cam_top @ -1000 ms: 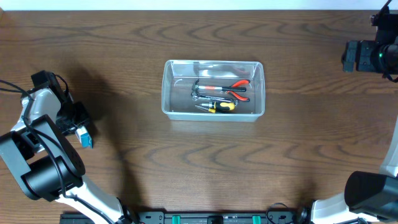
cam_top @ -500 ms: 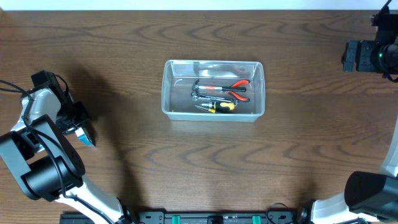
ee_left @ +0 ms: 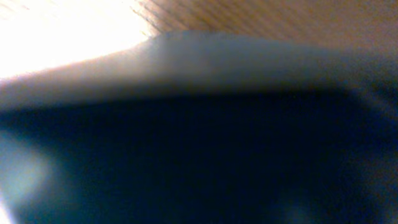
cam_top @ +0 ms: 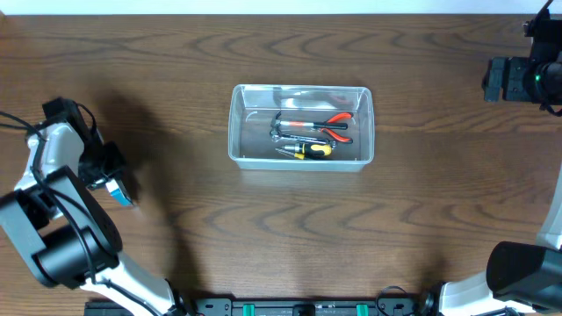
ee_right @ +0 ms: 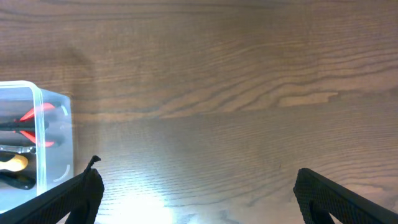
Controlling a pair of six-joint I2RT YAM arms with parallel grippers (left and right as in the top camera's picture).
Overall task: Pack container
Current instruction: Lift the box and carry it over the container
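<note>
The container (cam_top: pixel 238 132) sits at the middle of the dark wood-grain worktop (cam_top: pixel 263 237). It holds red-handled pliers (cam_top: pixel 335 122), a yellow-and-black screwdriver (cam_top: pixel 308 150) and a grey metal tool (cam_top: pixel 279 130), all lying close together. No other loose items lie beside it.

Far to the container's left, the left end effector (cam_top: pixel 116 180) is low over the worktop with a small blue-and-white box (cam_top: pixel 123 196) at its tip. Its wrist view is filled by a dark blue blur, but it grips the box.

Well off to the container's right and slightly farther back, the right end effector (ee_right: pixel 198 171) has its fingers spread wide with nothing between them. Its camera shows the container's near end at the left edge, with part of the tools inside.

A pale strip lies beyond the worktop's far edge.
</note>
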